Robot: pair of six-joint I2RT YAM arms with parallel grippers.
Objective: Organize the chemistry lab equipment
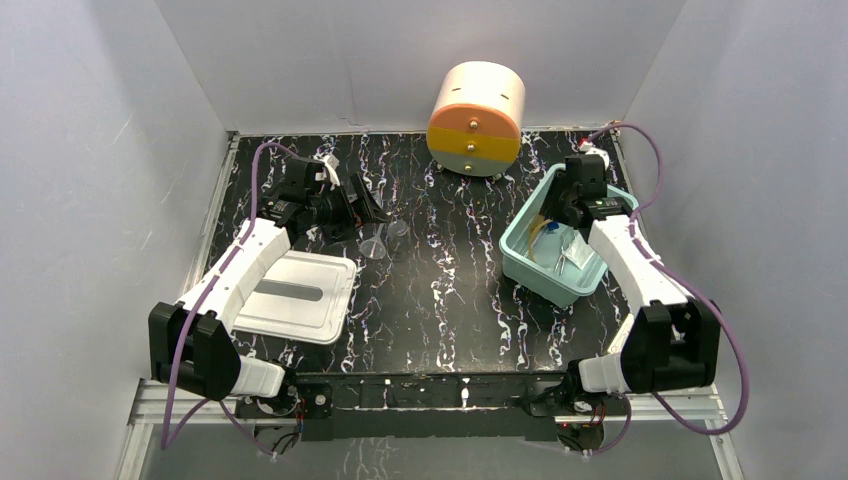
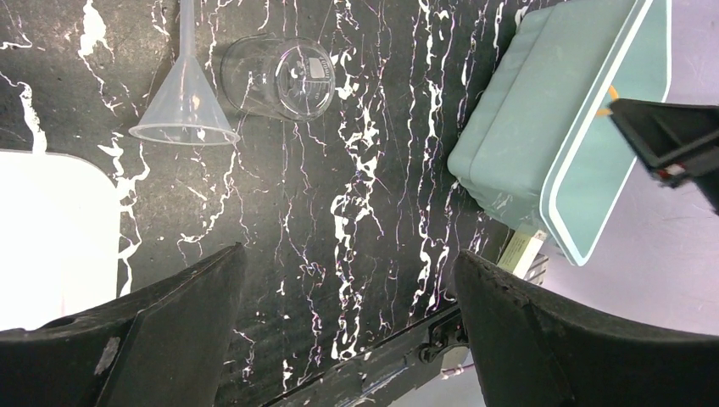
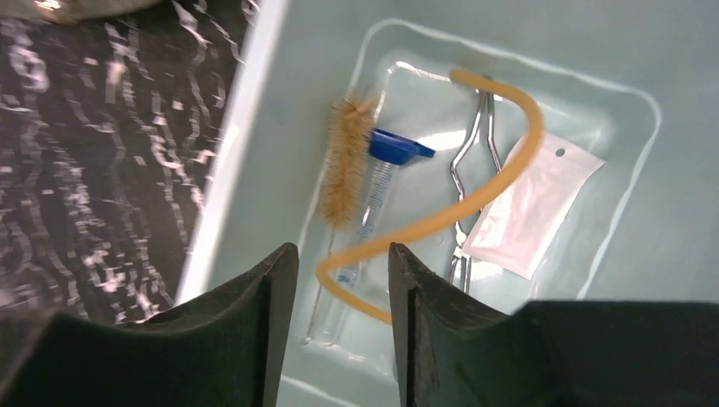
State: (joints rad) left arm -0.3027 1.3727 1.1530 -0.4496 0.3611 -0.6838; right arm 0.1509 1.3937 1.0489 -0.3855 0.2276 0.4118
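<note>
Just below right hand, parted and holding nothing: tan rubber tubing, brush, blue-capped tube, tongs and small bag, all in teal bin. Ahead of left hand, spread wide: clear funnel on table.

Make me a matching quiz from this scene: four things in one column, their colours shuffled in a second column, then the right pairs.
Things:
1. funnel
2. tubing
3. bin
4. tube cap

Colours:
A. blue
B. teal
C. clear
D. tan

Pairs: 1-C, 2-D, 3-B, 4-A
</note>
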